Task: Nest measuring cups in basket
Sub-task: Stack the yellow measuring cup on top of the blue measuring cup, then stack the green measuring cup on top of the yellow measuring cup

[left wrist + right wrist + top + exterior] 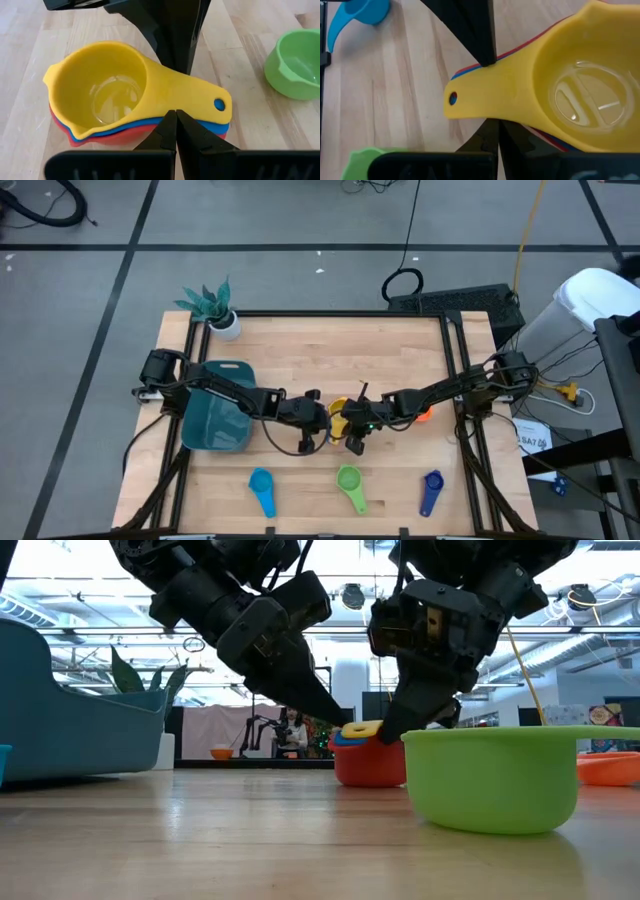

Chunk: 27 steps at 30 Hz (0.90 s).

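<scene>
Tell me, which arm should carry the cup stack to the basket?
Left. The basket sits on the table's left side, right beside the left arm, and the left gripper is at the stack. The right gripper would have to reach farther across.

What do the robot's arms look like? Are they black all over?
Mostly, yes. Both arms are dark and chunky, made of blocky jointed pieces, with thin black cables looping beside them. The left tool and the right tool each end in two flat, dark fingers that taper to a point. The right arm shows a tiny green light near its wrist and a brownish panel on its tool body.
</scene>
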### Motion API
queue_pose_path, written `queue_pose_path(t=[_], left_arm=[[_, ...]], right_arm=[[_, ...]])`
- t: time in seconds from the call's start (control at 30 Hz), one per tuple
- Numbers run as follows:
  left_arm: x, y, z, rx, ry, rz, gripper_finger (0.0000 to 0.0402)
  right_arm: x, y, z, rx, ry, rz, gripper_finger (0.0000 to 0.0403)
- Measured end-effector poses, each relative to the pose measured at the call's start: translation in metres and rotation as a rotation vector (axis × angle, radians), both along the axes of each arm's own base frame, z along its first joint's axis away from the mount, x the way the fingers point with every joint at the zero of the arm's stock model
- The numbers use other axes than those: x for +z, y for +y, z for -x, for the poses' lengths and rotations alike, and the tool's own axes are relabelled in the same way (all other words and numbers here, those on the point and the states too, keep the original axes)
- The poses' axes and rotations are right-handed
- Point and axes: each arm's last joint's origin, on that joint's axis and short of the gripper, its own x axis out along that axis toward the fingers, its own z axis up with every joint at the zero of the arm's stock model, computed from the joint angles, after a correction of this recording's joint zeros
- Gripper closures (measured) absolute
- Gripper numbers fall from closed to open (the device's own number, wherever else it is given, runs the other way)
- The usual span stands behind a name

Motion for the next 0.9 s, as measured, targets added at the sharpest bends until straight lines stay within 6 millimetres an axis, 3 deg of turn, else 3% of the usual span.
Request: queue_pose_path(t=[0.23, 0.6, 0.77, 0.9], left_arm=[[0.023, 0.003, 0.007, 0.018, -0.037, -0.035, 0.0396], [0.087, 0.009, 0.041, 0.067, -0.119, -0.092, 0.0396], [0.102, -0.005, 0.053, 0.017, -0.154, -0.09, 0.0396], [0.108, -0.024, 0.06, -0.062, -0.183, -0.099, 0.0381]], right_arm=[[0.004, -0.001, 0.005, 0.009, 0.023, 0.029, 0.0403], [0.052, -0.009, 0.041, -0.012, 0.027, 0.105, 0.0403], [0.064, 0.004, 0.051, 0.054, 0.01, 0.028, 0.0394], [0.065, 0.021, 0.055, 0.093, 0.014, -0.036, 0.0359]])
